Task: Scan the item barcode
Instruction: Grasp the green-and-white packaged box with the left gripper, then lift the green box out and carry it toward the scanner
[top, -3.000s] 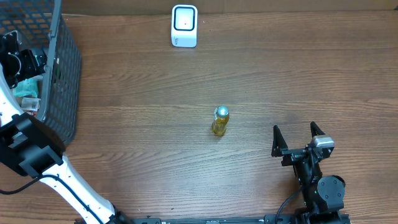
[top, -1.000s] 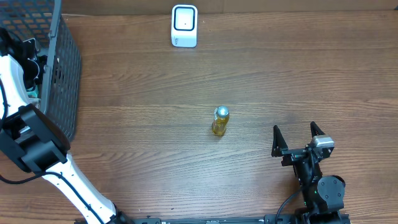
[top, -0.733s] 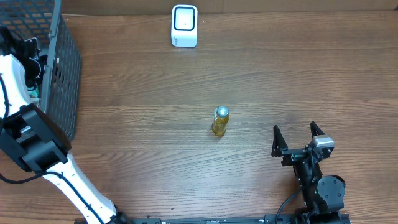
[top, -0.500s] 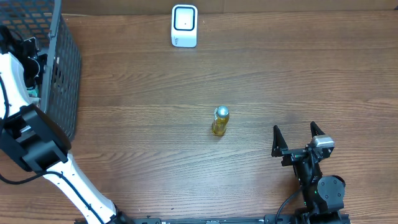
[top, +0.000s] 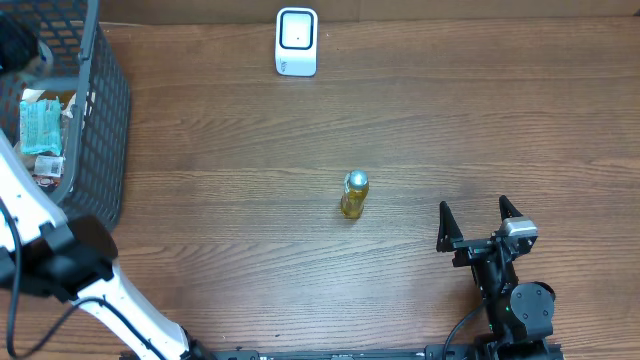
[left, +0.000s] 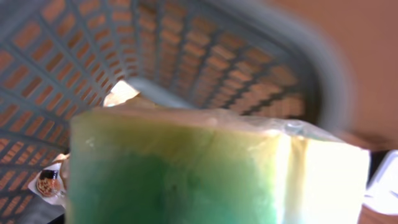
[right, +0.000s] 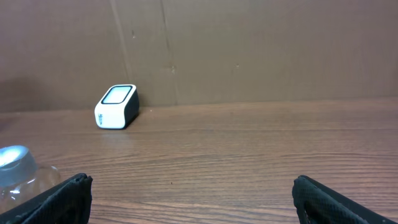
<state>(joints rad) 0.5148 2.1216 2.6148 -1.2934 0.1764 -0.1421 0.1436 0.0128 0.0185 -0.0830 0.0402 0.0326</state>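
Now left fingers (top: 17, 46) grip a green box (left: 186, 168) above the basket (top: 100, 120) — right fingers (top: 443, 225) gape, bottle (top: 353, 195) off to their left.

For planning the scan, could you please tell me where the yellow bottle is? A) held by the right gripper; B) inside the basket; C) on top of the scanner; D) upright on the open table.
D: the bottle stands upright on the table, with nothing touching it.

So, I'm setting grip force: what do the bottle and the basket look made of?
Bottle: clear plastic or glass, I can't tell which. The yellow contents show through, and the cap shines like metal or foil.
Basket: probably moulded plastic, grey and matte, with open-grid walls.
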